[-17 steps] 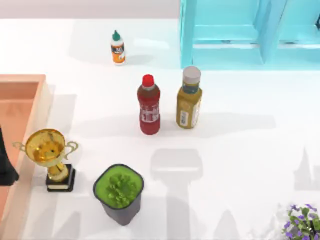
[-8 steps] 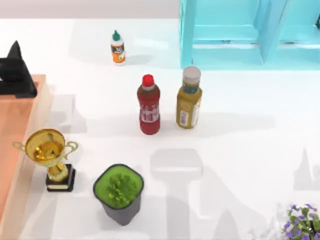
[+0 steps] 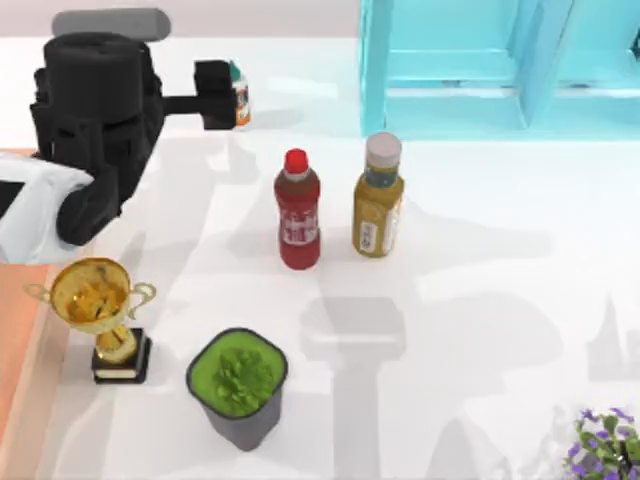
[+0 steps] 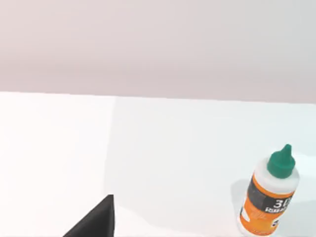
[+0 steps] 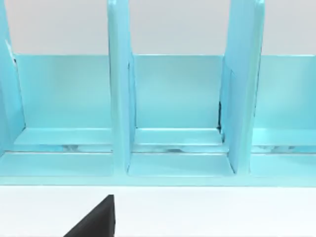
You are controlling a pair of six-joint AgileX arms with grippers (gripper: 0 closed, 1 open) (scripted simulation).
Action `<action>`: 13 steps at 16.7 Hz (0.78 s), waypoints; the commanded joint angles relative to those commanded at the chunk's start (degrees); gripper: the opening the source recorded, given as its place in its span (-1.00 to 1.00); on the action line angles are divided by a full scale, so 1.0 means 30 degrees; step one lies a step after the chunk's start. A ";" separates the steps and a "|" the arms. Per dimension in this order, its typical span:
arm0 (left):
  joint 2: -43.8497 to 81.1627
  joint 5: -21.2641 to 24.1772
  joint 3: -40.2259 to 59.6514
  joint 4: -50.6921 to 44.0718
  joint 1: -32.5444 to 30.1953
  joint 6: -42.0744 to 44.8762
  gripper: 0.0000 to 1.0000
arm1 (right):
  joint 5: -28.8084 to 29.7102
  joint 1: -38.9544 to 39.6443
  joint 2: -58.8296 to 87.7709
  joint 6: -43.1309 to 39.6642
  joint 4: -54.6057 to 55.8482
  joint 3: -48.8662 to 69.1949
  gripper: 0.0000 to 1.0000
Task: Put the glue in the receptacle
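Upper left of frame: left gripper (image 3: pixel 222 95) partly hides the glue (image 3: pixel 240 101); finger opening cannot be told.

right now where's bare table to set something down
Widest bare patch: right side, below the shelf, between the yellow bottle and the purple flowers. Crowded on the left: left gripper by the glue, trophy, plant pot, box.
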 joint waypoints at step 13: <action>0.8427 -0.1376 0.3797 0.2623 -0.1656 -0.0669 1.00 | 0.0000 0.0000 0.0000 0.0000 0.0000 0.0000 1.00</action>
